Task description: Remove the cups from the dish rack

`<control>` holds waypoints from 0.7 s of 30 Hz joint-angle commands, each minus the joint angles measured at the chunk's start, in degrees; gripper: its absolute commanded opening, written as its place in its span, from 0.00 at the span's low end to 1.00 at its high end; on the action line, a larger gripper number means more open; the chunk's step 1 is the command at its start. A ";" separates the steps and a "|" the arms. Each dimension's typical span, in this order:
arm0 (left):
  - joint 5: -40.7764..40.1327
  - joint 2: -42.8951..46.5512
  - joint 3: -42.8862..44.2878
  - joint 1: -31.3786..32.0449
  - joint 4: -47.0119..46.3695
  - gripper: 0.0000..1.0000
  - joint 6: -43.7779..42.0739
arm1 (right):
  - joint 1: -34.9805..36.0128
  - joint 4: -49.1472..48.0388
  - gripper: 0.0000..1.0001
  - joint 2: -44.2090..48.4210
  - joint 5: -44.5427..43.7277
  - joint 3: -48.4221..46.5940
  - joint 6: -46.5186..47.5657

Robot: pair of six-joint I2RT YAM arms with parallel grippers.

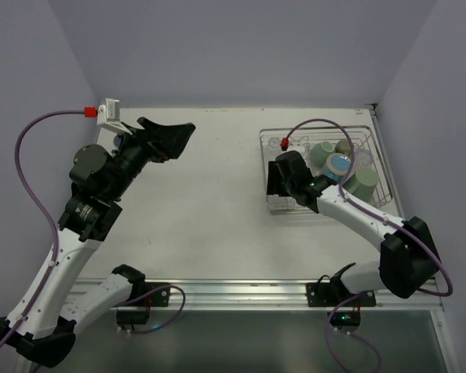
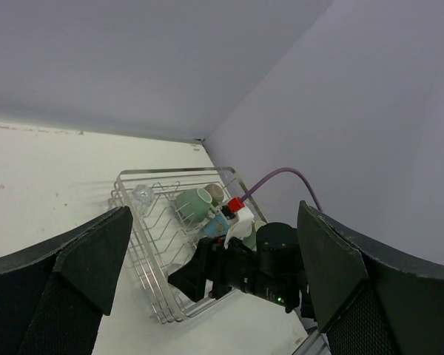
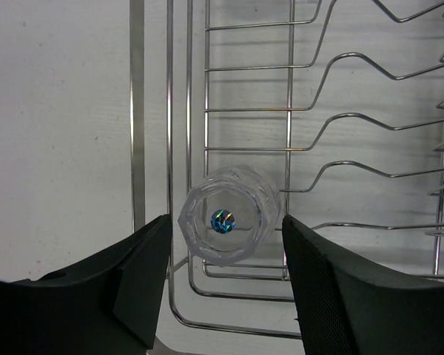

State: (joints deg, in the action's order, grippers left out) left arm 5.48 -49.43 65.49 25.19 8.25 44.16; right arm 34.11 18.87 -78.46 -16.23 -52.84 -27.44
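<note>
The silver wire dish rack [image 1: 318, 130] stands at the back right of the table. In it are a pale green cup [image 1: 321, 153], a blue cup [image 1: 339, 164], a second pale green cup [image 1: 363, 181], an olive-brown cup [image 1: 343, 146] and a clear glass [image 1: 283, 143] at its back left corner. My right gripper [image 1: 283, 183] is open low over the rack's front left part. In the right wrist view another clear glass cup [image 3: 228, 222] lies on the rack wires [image 3: 137, 111] between the open fingers [image 3: 133, 288], with gaps on both sides. My left gripper [image 1: 171, 136] is open, empty and raised at the back left.
The left wrist view looks across the table at the rack [image 2: 137, 237], the green cup [image 2: 192, 203] and the right arm [image 2: 266, 270]. Grey walls close in the back and both sides. A metal rail [image 1: 241, 291] runs along the near edge.
</note>
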 commanded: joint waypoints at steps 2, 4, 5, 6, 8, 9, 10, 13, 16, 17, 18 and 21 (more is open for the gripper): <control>-0.99 0.04 2.62 0.30 0.44 1.00 -1.80 | -0.01 0.64 0.64 -1.87 -3.98 -3.67 -1.12; -1.08 -0.05 3.06 0.30 0.89 1.00 -2.06 | -0.09 0.64 0.64 -2.40 -4.25 -3.94 -0.77; -0.73 -0.14 3.06 0.30 0.80 1.00 -2.06 | -0.09 0.55 0.64 -3.10 -4.16 -4.20 -0.60; -0.56 -0.14 3.15 0.30 0.71 1.00 -1.98 | -0.01 0.55 0.64 -3.37 -3.99 -4.38 -0.51; -0.47 -0.14 2.97 0.30 0.71 1.00 -1.71 | -0.09 0.55 0.64 -4.42 -3.90 -4.90 -0.16; -0.38 -0.23 2.97 0.30 0.80 1.00 -1.97 | -0.01 0.55 0.64 -4.60 -3.90 -4.99 -0.07; -0.46 -0.23 2.89 0.30 0.80 1.00 -2.06 | -0.09 0.46 0.64 -4.86 -4.07 -4.99 0.11; -0.73 -0.75 2.71 0.30 1.24 1.00 -2.85 | -0.09 0.46 0.64 -6.00 -4.60 -5.61 0.46; 0.14 -2.24 1.13 0.30 0.98 1.00 -3.38 | -0.18 0.29 0.62 -7.32 -4.34 -6.49 0.55; 3.28 -2.60 0.60 0.30 0.46 1.00 -3.99 | -0.18 0.03 0.56 -7.59 -4.34 -6.66 0.63; 5.14 -2.95 -0.71 0.21 -0.33 1.00 -4.43 | -0.09 0.02 0.52 -8.02 -4.42 -6.92 0.63; 12.09 -3.39 -3.87 0.21 -4.55 1.00 -6.02 | -0.09 -0.41 0.34 -7.68 -5.04 -6.75 0.81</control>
State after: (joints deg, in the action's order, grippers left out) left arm 9.74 -52.31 64.51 25.21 7.62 41.06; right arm 34.11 19.68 -86.11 -19.00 -57.56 -26.76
